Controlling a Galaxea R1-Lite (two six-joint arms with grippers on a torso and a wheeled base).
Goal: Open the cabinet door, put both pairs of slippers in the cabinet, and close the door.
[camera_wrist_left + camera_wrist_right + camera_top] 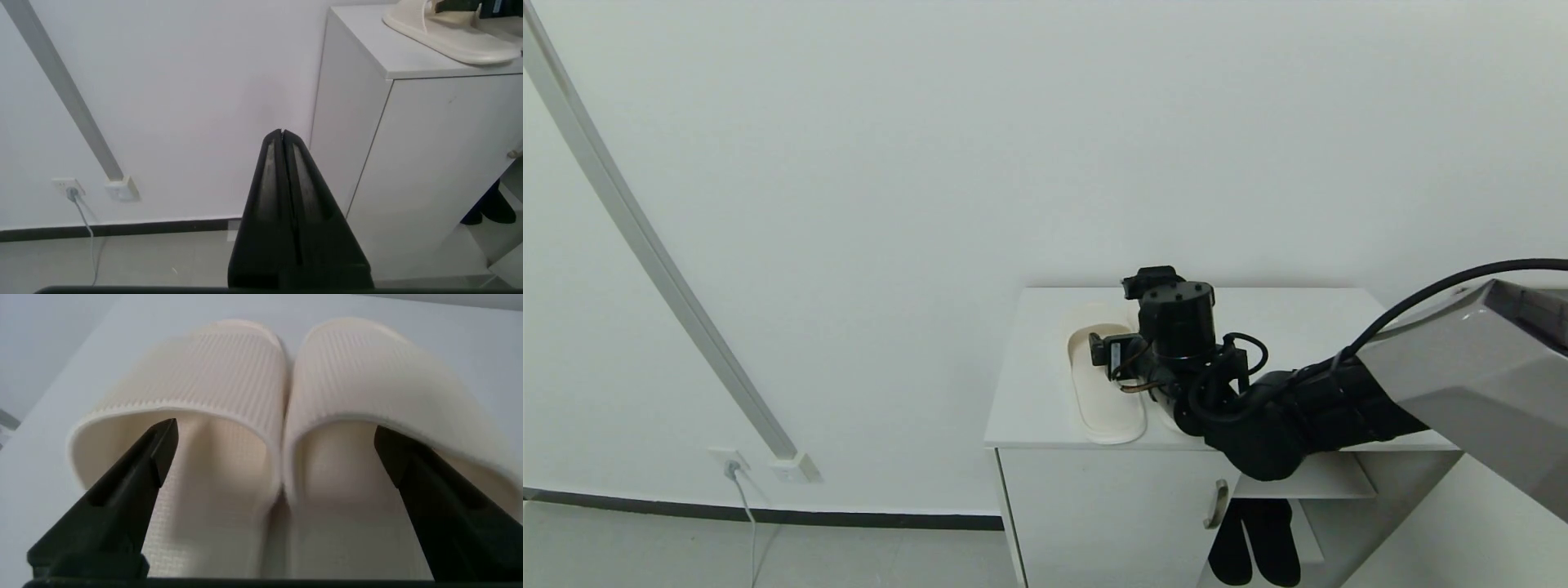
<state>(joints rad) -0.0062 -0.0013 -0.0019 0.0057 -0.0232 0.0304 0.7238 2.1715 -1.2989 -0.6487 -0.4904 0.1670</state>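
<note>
Cream slippers (1104,392), two, side by side on white cabinet (1307,318) top, straddled by right gripper (274,433), jaws spread wide. Black slippers (1255,543), two, inside cabinet at 5 o'clock from cream pair. Left gripper (282,135) pressed together, empty.

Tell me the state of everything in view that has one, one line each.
Cabinet: right side open, inside showing.
Left door: shut.
Cream slippers: side by side on the cabinet top.
Black slippers: inside the cabinet, below the shelf.
Right gripper: open, straddling the cream slippers.
Left gripper: shut, empty.
</note>
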